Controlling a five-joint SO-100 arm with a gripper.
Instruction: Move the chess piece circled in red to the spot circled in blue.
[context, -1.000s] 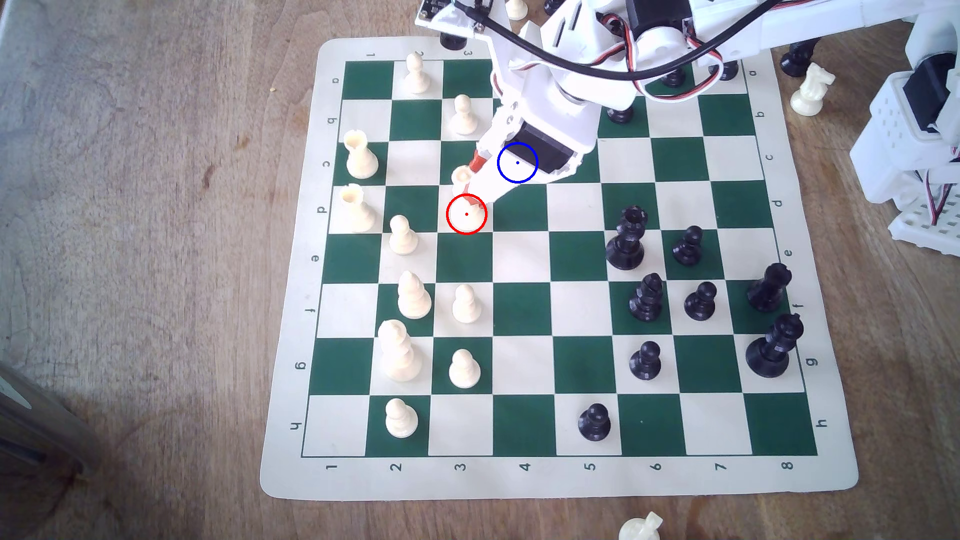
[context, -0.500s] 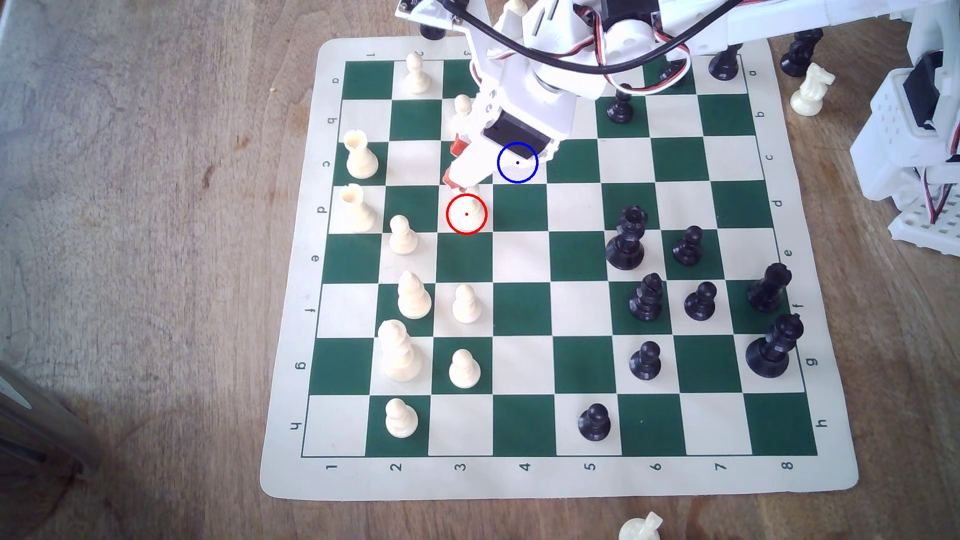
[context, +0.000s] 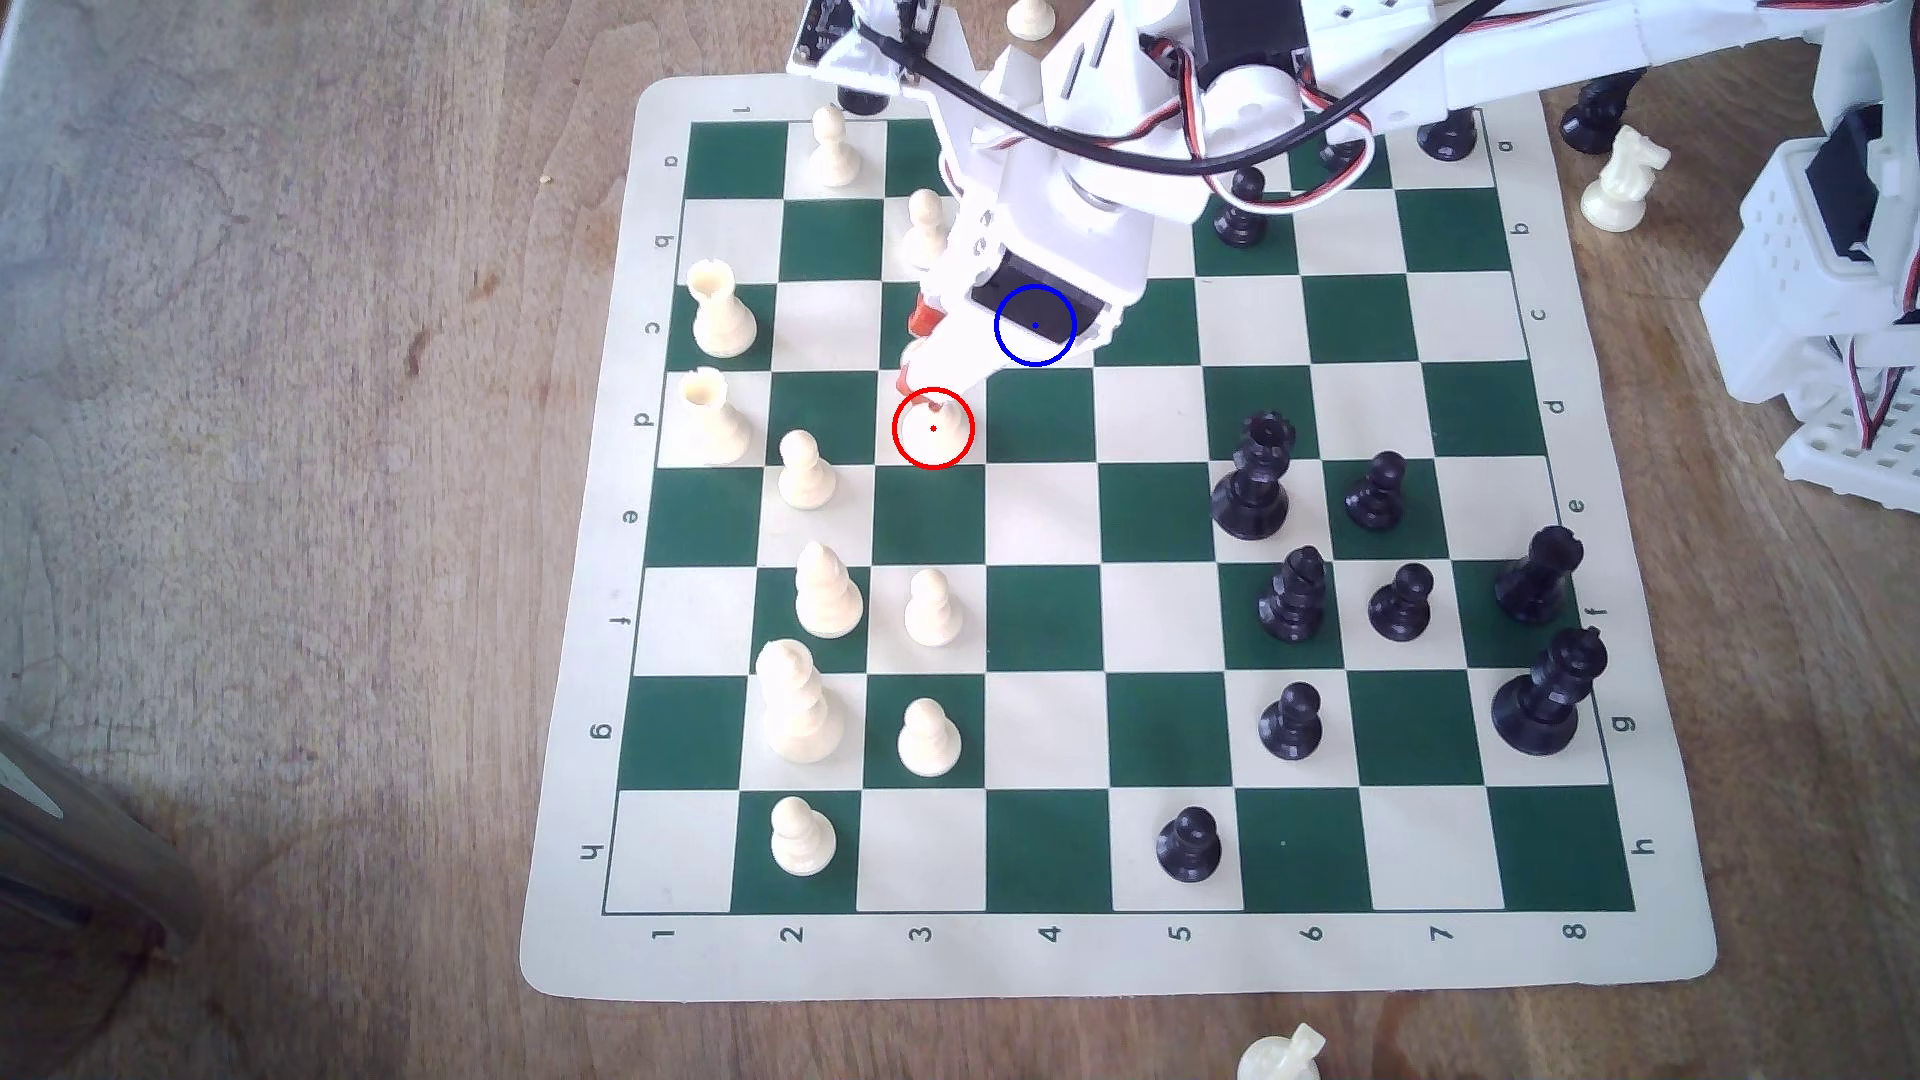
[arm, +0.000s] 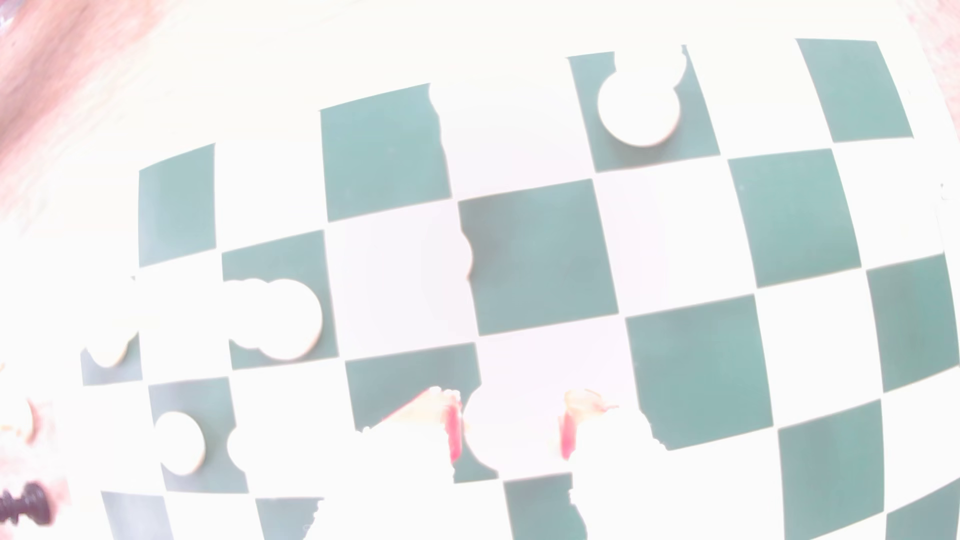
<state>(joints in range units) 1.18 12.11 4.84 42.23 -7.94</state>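
The chess piece circled in red (context: 935, 436) is cream and stands on a cream square of the green-and-cream board (context: 1044, 623). Just its base shows inside the red ring, because my gripper (context: 928, 400) hangs over its top. In the washed-out wrist view the piece (arm: 511, 441) is a pale round shape between my two red-edged fingertips (arm: 454, 431). My gripper (arm: 511, 431) is open with one finger on each side of it. Glare hides whether the pads touch it. The blue ring (context: 1035, 325) is drawn over my gripper's black motor, which covers the square beneath.
Two cream rooks (context: 720, 312) and a pawn (context: 803, 473) stand close on the exterior view's left, and another pawn (context: 925, 223) stands behind the gripper. Black pieces (context: 1252, 488) fill the right side. A cream knight (context: 1621, 182) sits off the board near the arm's base (context: 1829, 260).
The gripper shifted slightly toward the exterior view's left. It then came down over the piece, whose crown was visible beside the fingers one second ago and is now covered.
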